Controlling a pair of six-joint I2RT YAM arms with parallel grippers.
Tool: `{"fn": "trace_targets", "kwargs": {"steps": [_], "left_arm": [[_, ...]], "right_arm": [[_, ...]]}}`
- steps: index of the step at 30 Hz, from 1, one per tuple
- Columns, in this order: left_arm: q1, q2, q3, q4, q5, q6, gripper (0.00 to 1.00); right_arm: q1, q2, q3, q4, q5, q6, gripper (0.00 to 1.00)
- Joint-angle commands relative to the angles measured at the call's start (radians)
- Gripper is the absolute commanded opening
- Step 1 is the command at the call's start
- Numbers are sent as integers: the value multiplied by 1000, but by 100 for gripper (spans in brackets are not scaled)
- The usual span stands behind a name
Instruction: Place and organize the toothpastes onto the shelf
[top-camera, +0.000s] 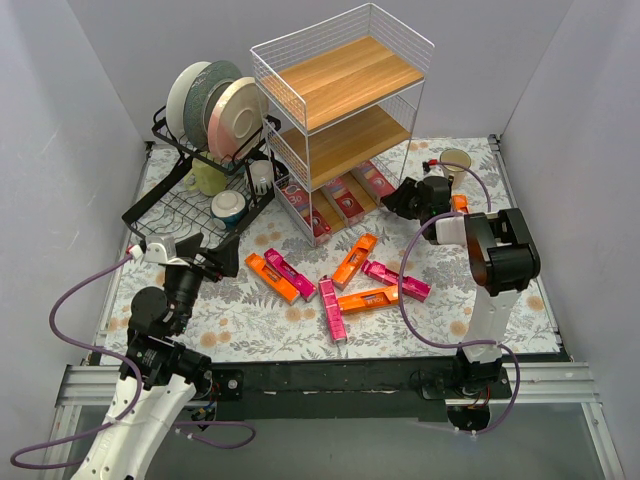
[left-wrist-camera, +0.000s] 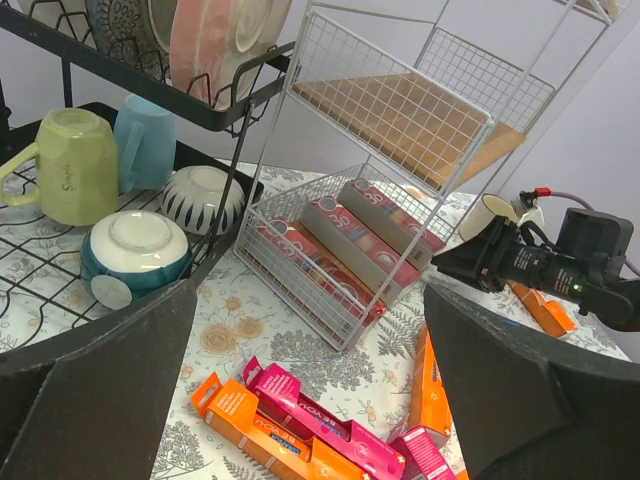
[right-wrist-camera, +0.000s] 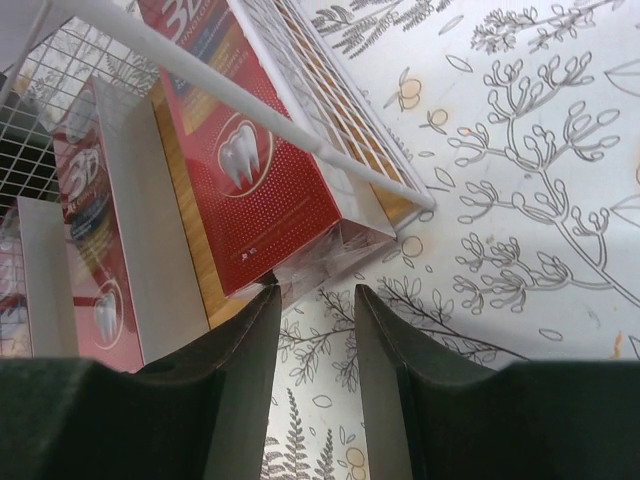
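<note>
Left claw (top-camera: 225, 262) hangs wide apart and empty, six toothpastes (top-camera: 290, 272), three orange and three magenta, lie loose on the tabletop (top-camera: 250, 322), three red ones fill the shelf's (top-camera: 340, 75) bottom tier, right claw (right-wrist-camera: 315, 300) narrowly parted, empty, beside a seventh, orange.

1. left arm (top-camera: 160, 340) comes up from its base at the near edge and leans toward 1 o'clock in the top view; elbow folded, wrist high
2. left gripper (top-camera: 222, 262) points toward about 2 o'clock; on the wrist cam its fingers (left-wrist-camera: 90, 390) sit far apart at either side of the picture, so the jaws are spread wide
3. right arm (top-camera: 495, 270) stands nearly upright over its base, then the forearm reaches out toward 10 o'clock
4. right gripper (top-camera: 405, 197) is tipped downward at the end of that reach; its fingers (right-wrist-camera: 240, 370) are nearly parallel with only a narrow gap between them
</note>
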Motion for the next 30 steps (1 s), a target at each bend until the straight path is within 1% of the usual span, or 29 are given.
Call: {"fn": "trace_targets", "kwargs": {"steps": [1, 7, 10, 13, 16, 24, 25, 28, 30], "left_arm": [[7, 9, 22, -8, -4, 17, 98], [6, 11, 20, -9, -5, 17, 98], [7, 8, 22, -8, -5, 15, 98], [6, 5, 22, -9, -4, 15, 98], [7, -5, 22, -9, -2, 14, 98], [7, -26, 22, -8, 4, 11, 98], [7, -28, 23, -8, 5, 11, 98], [7, -29, 23, -8, 5, 8, 98], [7, -28, 25, -8, 7, 8, 98]], "right_arm": [[2, 17, 54, 58, -19, 8, 43], [2, 11, 57, 47, -19, 0, 43], [0, -21, 30, 42, -10, -12, 43], [2, -82, -12, 19, 2, -40, 43], [2, -171, -69, -19, 19, -87, 45], [22, -480, -216, -209, 39, -245, 63], [37, -507, -236, -258, 40, -256, 65], [78, -637, -259, -332, 56, -308, 70], [103, -685, -273, -412, 71, -331, 73]]}}
